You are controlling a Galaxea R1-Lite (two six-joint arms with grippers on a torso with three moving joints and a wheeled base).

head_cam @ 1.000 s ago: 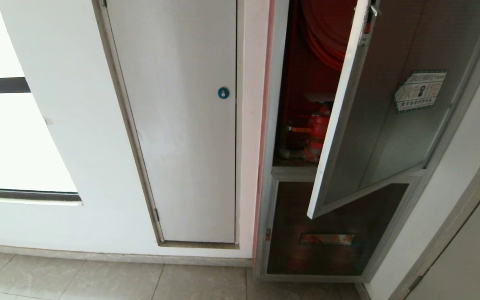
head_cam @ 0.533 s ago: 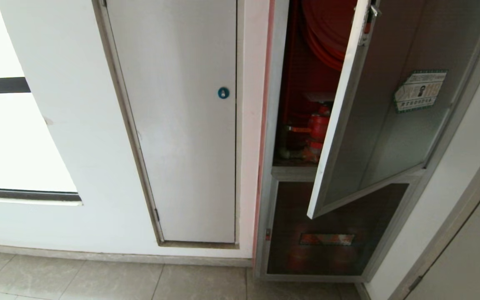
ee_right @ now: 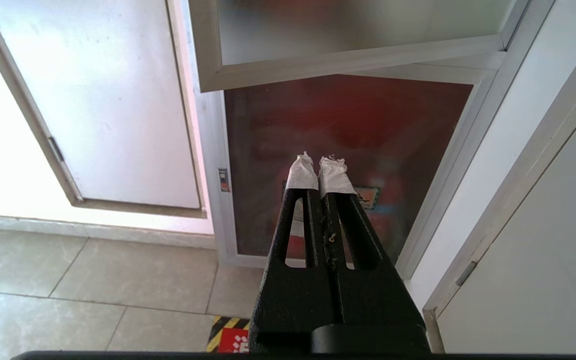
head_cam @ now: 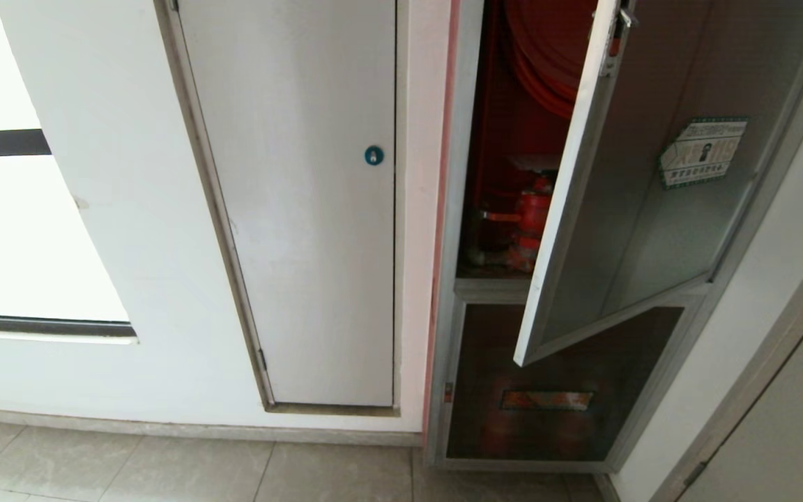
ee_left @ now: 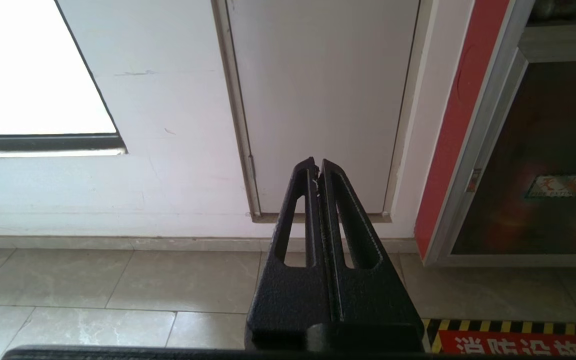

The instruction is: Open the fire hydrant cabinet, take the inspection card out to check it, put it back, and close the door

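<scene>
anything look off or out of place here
The door of the fire hydrant cabinet hangs ajar, showing the red valve. Both grippers are shut and empty; the right gripper has frayed white tape on its tips. No inspection card is visible.

Only the two grippers are seen, each from its own wrist camera. The left gripper [ee_left: 318, 167] is made of matte black, rough-textured material; each of its two tapering fingers [ee_left: 298, 210] is pierced by a long slot, and both widen into a solid black base. The right gripper [ee_right: 319, 167] is built alike in black, with slotted fingers [ee_right: 295, 220], but its tips are wrapped in frayed white tape. Small pale specks are stuck along its inner seam.
</scene>
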